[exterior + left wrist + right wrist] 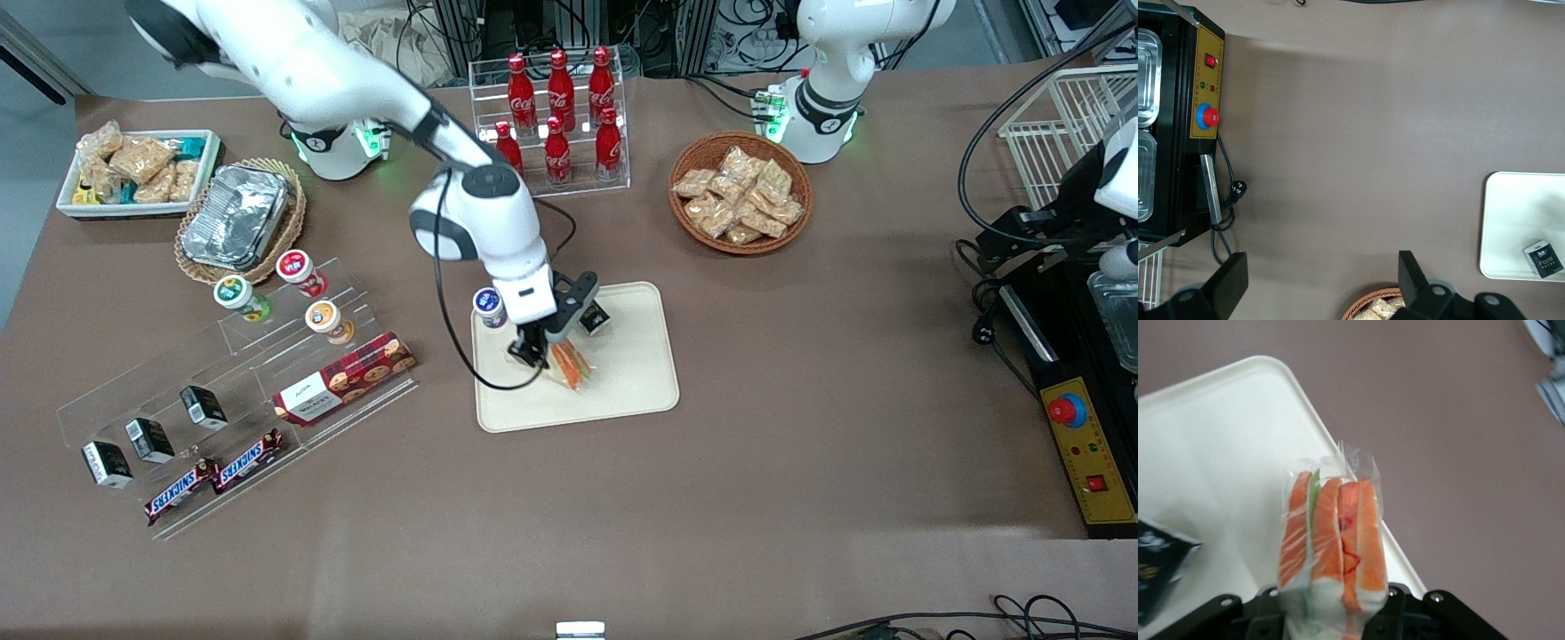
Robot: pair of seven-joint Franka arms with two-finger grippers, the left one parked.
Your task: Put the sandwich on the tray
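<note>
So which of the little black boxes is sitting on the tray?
The small black box beside the gripper, which holds the sandwich over the tray. The other three black boxes sit on the clear stand.

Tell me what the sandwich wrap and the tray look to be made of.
Sandwich, held in the gripper above the tray: thin clear plastic film, judging by its glossy crinkles and the orange and green filling showing through. Tray: smooth cream surface with a moulded rounded rim, probably plastic or melamine.

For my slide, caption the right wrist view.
Gripper shut on the wrapped sandwich, held over the tray near its edge.
</note>
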